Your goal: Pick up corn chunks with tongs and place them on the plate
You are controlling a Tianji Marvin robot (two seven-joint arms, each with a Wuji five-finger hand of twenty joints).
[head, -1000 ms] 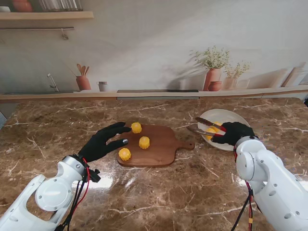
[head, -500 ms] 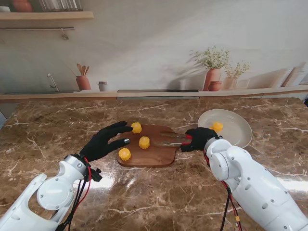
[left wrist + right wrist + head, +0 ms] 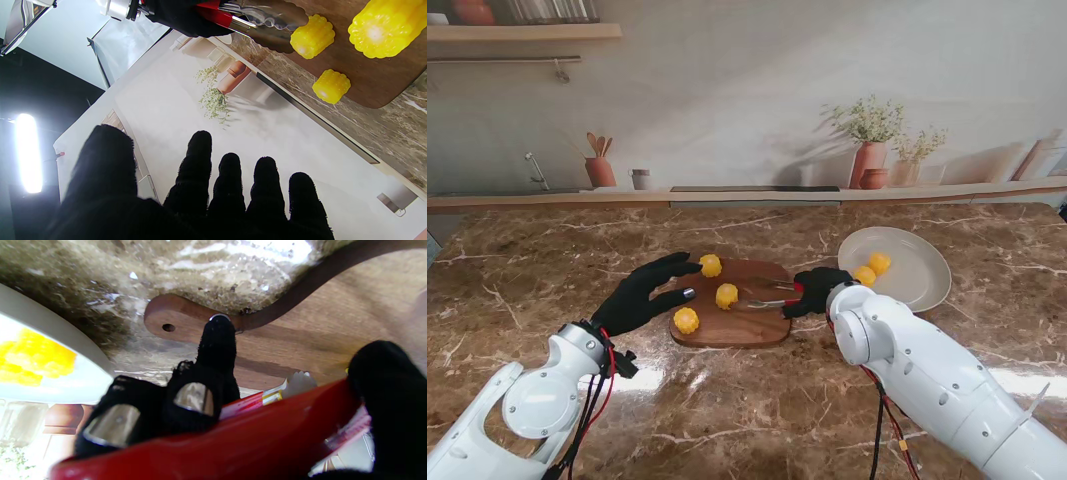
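Observation:
Three corn chunks lie on the wooden cutting board: one at its far left corner, one in the middle, one nearest me. My right hand is shut on red-handled metal tongs whose open tips are just to the right of the middle chunk. Two more chunks sit on the white plate to the right. My left hand hovers open at the board's left edge, fingers spread, holding nothing.
The board's handle points toward the plate rim. Along the back wall stand terracotta pots with plants and a utensil jar. The brown marble counter stretches wide in front of me.
My right hand carried the tongs from over the plate leftward across the board toward the middle chunk. Two chunks still lie on the plate. The left hand stayed put.

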